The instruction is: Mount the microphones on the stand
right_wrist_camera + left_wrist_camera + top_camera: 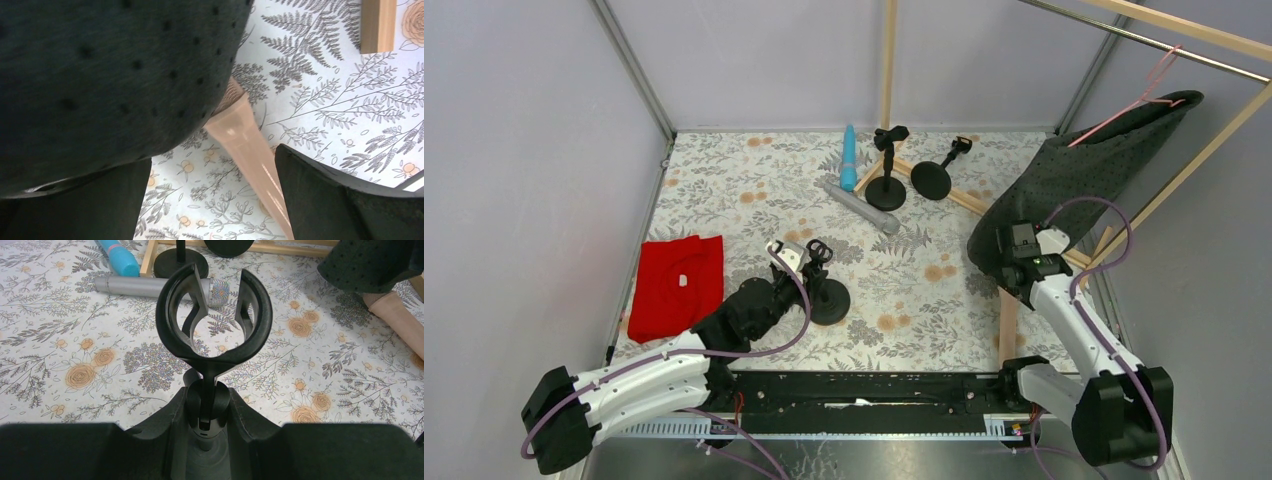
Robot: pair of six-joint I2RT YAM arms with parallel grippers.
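OVERHEAD, the left gripper [808, 257] clamps the stem of a black round-based microphone stand [832, 303] at centre frame. The bright cyan-blue microphone [849, 157] and silver-grey microphone [861, 207] lie at upper centre. Only the wrist cameras reveal the peach-pink microphone [245, 145]. It lies on the floral tablecloth [325, 90] between the spread fingers of the right gripper [215, 200], untouched, its head partly hidden beneath a dark dotted garment [110, 75].

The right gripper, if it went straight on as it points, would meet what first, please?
Probably the peach microphone between its open fingers, though the dark cloth hangs close.
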